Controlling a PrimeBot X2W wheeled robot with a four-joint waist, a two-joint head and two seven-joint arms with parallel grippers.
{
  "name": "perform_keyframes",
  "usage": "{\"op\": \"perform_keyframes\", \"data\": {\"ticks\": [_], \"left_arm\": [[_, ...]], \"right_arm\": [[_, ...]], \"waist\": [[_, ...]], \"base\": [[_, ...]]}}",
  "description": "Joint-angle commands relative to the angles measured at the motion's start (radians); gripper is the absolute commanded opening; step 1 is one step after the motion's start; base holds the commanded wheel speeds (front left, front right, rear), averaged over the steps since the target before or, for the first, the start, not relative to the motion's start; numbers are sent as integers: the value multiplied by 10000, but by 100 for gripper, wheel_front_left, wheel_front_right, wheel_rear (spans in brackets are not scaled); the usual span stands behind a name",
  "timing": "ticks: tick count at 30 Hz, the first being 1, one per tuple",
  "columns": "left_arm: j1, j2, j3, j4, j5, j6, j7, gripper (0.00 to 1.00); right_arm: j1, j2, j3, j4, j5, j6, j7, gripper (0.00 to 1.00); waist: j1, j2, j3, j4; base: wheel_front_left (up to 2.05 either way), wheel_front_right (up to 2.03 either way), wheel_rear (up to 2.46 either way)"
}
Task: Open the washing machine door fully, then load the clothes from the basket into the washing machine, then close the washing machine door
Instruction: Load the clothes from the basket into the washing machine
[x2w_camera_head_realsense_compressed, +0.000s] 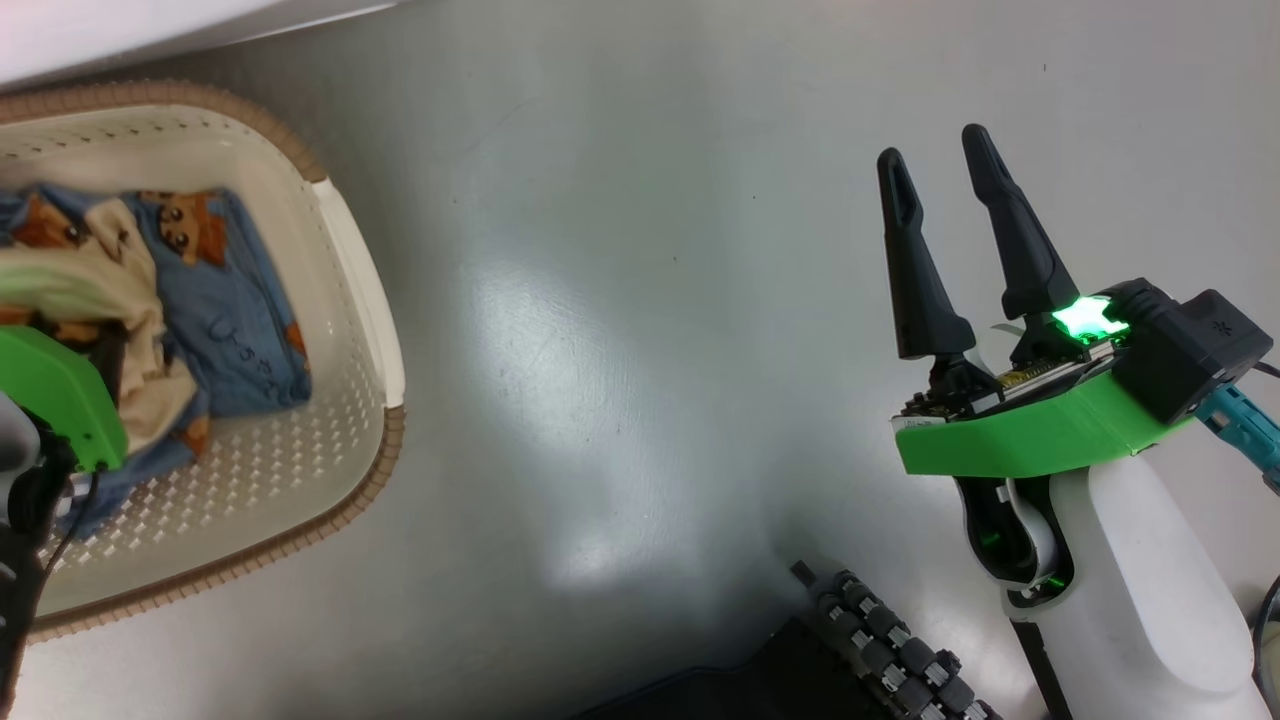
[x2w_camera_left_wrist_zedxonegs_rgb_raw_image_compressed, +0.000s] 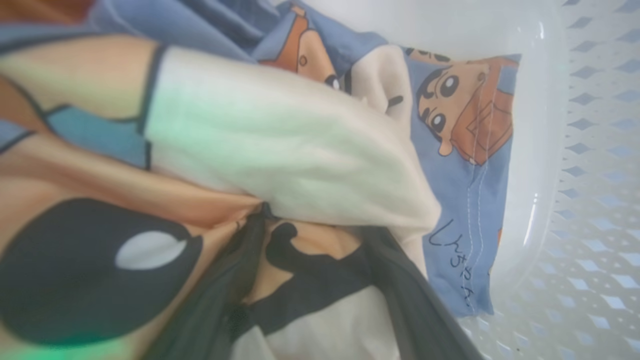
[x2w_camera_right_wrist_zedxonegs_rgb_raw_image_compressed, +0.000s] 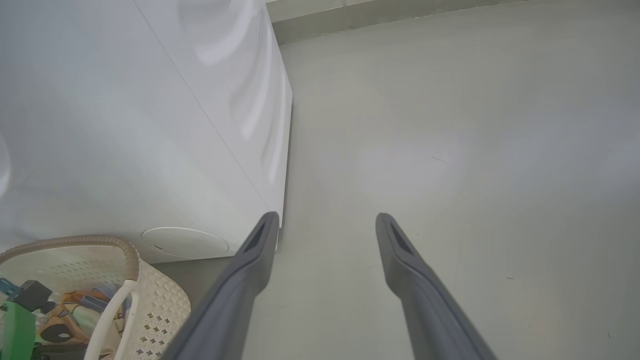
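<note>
Two garments, the clothes (x2w_camera_head_realsense_compressed: 200, 330), lie heaped in the basket (x2w_camera_head_realsense_compressed: 330, 450), which stands on the floor (x2w_camera_head_realsense_compressed: 640, 300) just beside the white washing machine (x2w_camera_right_wrist_zedxonegs_rgb_raw_image_compressed: 125, 125). The cream garment (x2w_camera_left_wrist_zedxonegs_rgb_raw_image_compressed: 280, 145), printed in orange and black, lies bunched over the blue garment (x2w_camera_left_wrist_zedxonegs_rgb_raw_image_compressed: 465, 200) with its cartoon figures. The left pincer (x2w_camera_left_wrist_zedxonegs_rgb_raw_image_compressed: 320, 227) sits down in this heap, its dark fingers (x2w_camera_left_wrist_zedxonegs_rgb_raw_image_compressed: 215, 300) spread with a fold of cream cloth between them; whether they press on it cannot be told. In the head view that arm's green wrist block (x2w_camera_head_realsense_compressed: 55, 390) covers the heap's left part. The right pincer (x2w_camera_head_realsense_compressed: 933, 150) hangs over bare floor, fingers spread and pinching nothing, well apart from the basket, to its right.
</note>
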Motion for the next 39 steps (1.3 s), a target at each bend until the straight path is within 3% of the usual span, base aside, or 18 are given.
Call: {"op": "perform_keyframes", "data": {"ticks": [1,8,9,11,12,24,39], "left_arm": [[263,332,38,128,-82,-21,445,100],[148,416,-35,244,-24,170,369,100],[140,404,-20,253,-41,167,292,95],[132,383,-17,269,-65,151,229,9],[136,376,-25,276,-74,138,225,0],[558,197,99,222,-560,-12,-371,0],[2268,65,-241,-1759,-1707,-20,-1724,0]], "right_arm": [[441,-7,240,-221,149,56,-49,100],[433,-7,232,-243,127,56,-49,100],[423,-7,233,-247,122,56,-49,100],[392,-7,244,-243,116,56,-49,100],[372,-7,257,-234,116,56,-49,100],[-13,-7,422,-45,321,56,-49,100],[-30,-7,430,522,441,56,-49,100]], "waist": [[0,0,-11,2],[0,0,-12,41],[0,0,-12,48],[0,0,-13,60],[0,0,-17,65],[0,0,-687,36],[0,0,-2784,459]], "base": [[0,0,0],[0,0,0],[0,0,0],[0,0,0],[0,0,0],[0,0,0],[0,0,0]]}}
